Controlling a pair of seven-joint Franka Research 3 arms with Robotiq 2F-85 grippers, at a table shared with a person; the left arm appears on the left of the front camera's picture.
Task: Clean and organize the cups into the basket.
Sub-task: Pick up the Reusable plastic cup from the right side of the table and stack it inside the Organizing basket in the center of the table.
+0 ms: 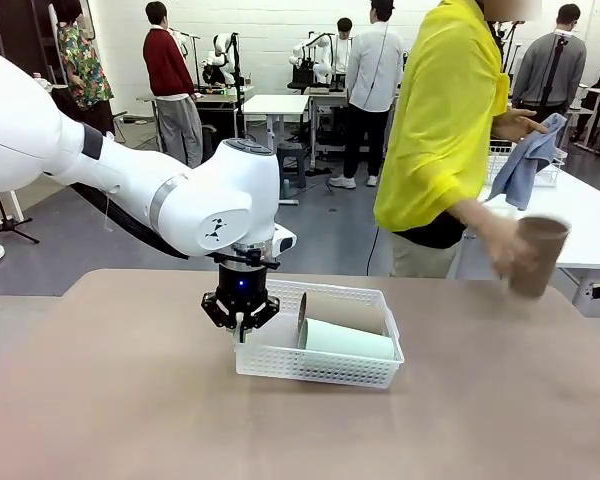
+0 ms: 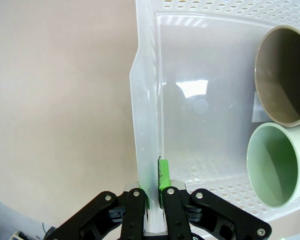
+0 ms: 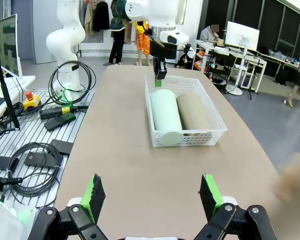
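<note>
Left claw (image 2: 154,182) grips the basket (image 2: 145,100) by its end wall. Slide it level across the desk (image 2: 60,100) so the cups (image 2: 277,165) lie steady. Right claw (image 3: 152,195) hangs released.

No words, numbers or labels can be read anywhere. The one mark is a small black emblem (image 1: 217,230) on the white wrist joint of the left arm (image 1: 180,195), and it shows no legible letters.
</note>
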